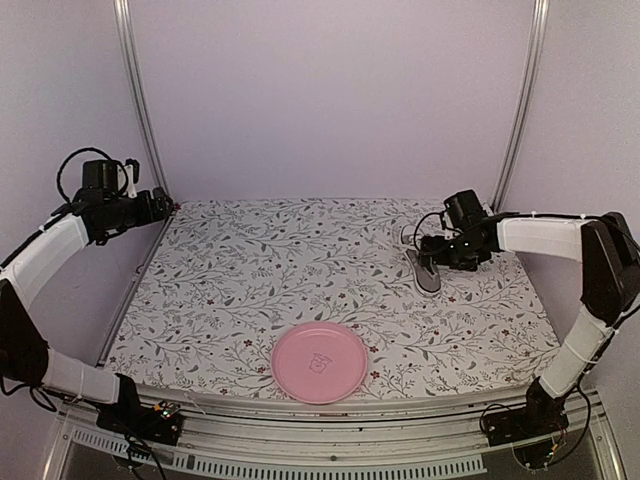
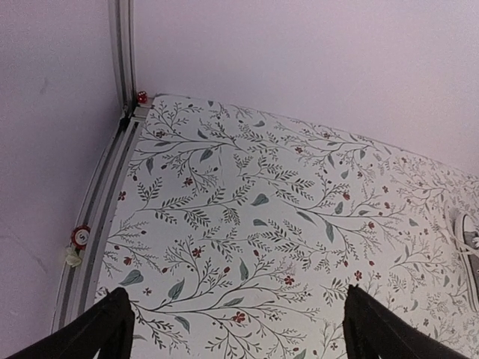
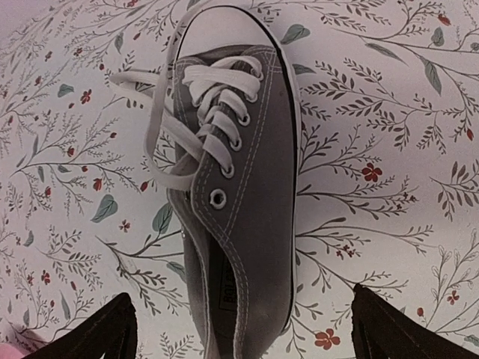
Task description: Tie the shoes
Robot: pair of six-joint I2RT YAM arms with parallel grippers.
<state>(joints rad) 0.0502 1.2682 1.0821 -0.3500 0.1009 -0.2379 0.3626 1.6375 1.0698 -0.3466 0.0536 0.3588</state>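
Grey sneaker (image 3: 251, 194), white laces (image 3: 213, 101) untied, right claw (image 3: 238, 310) wide over it, left claw (image 2: 236, 299) wide

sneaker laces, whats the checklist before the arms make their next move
1. The white laces are untied, with loose ends on the table beside the grey sneaker: ok.
2. The right gripper is open, jaws wide: ok.
3. The right gripper is above the sneaker's heel end and holds nothing: ok.
4. The left gripper is open and holds nothing: ok.
5. The left gripper is near the sneaker: not ok. It hangs by the far left corner, with the shoe only at the edge of its view.
6. The pink plate is apart from the sneaker: ok.
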